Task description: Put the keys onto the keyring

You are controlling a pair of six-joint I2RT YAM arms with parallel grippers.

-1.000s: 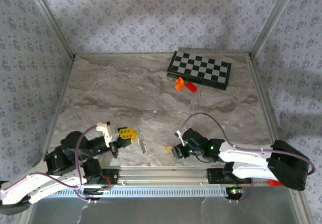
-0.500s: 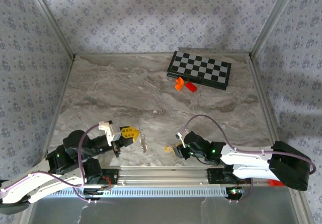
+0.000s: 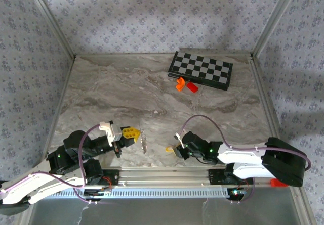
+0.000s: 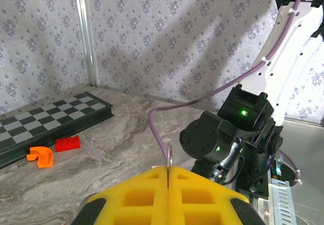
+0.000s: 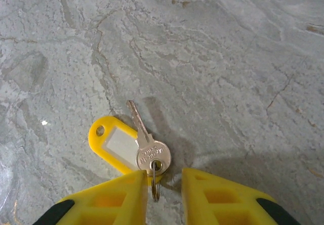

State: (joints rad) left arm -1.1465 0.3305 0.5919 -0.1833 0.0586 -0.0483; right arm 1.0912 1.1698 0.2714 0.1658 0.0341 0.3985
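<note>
At the bottom of the left wrist view, the left claw [image 4: 168,173] is seen fully closed, its yellow pads pressed together along one seam. A thin silver metal ring [image 4: 169,158] is pinched edge-on in that seam and stands up out of it. In the overhead view this claw [image 3: 134,134] sits in the lower left of the frame, above the grey marbled surface [image 3: 116,93], and small metal parts are seen hanging just right of its tips; what they are cannot be told.

At the bottom edge of the right wrist view, the right claw [image 5: 164,178] is held narrowly open, with a clear gap left between its two yellow fingers. A small wire ring [image 5: 155,188] lies in that gap, and a firm grip on it cannot be made out. The ring is threaded through the head of a flat silver key [image 5: 153,157], which lies on the surface just beyond the fingertips. The blade is pointed toward the upper left of the frame. Partly under the key, a yellow plastic key tag [image 5: 112,143] with a pale label is laid flat. In the overhead view the right claw [image 3: 175,149] is found low in the frame, right of centre.

Far back, in the upper right of the overhead view, a black-and-white folding chessboard [image 3: 201,69] is seen. An orange curved plastic piece [image 3: 179,84] and a red plastic brick [image 3: 192,87] lie at its near edge.
</note>
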